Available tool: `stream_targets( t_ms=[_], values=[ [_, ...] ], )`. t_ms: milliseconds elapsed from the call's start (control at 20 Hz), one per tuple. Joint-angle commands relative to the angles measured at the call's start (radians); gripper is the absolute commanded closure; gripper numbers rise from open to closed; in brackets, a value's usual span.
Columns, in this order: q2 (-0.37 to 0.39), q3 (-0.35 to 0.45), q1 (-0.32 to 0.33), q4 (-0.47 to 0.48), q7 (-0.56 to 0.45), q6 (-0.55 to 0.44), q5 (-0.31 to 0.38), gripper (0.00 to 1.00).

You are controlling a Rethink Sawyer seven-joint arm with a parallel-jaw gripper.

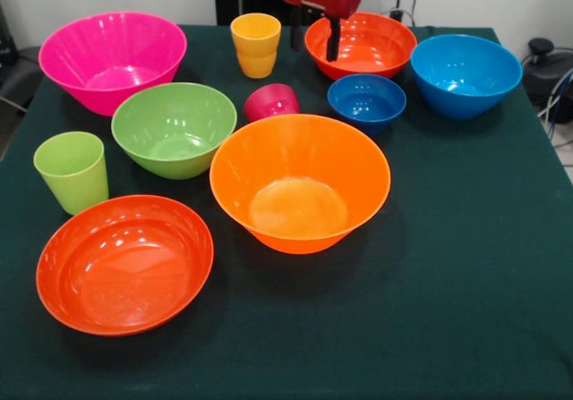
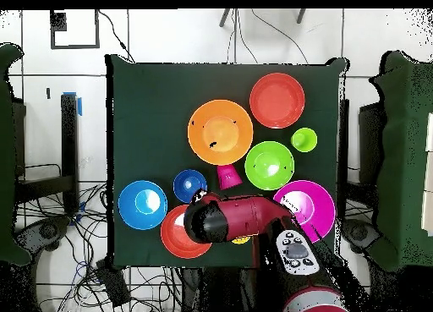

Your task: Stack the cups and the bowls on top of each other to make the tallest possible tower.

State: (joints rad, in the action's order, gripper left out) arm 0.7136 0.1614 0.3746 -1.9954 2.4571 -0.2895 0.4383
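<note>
No tower yet; bowls and cups sit separately across the table [image 1: 466, 266]. Gripper [image 1: 313, 36] top centre, fingers apart, probably empty, hovering between yellow cup [image 1: 256, 45] and red-orange bowl [image 1: 360, 45]. Risk: descending clips the bowl rim, skids it.

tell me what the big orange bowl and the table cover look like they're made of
The big orange bowl looks like glossy moulded plastic: bright highlights on its floor and a thin, even rim. The table cover looks like dark green matte cloth, likely felt; it shows no shine, though the weave can't be made out.
</note>
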Motion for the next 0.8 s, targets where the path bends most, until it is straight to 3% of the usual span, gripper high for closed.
stream_targets(
  t_ms=[50,500,800],
  values=[
    [-0.008,0.124,0.029,0.027,-0.147,-0.075,0.056,0.0],
    [0.103,0.174,0.073,-0.042,-0.164,-0.154,0.026,0.0],
    [0.199,0.154,0.057,-0.056,-0.164,-0.216,0.027,0.0]
  ],
)
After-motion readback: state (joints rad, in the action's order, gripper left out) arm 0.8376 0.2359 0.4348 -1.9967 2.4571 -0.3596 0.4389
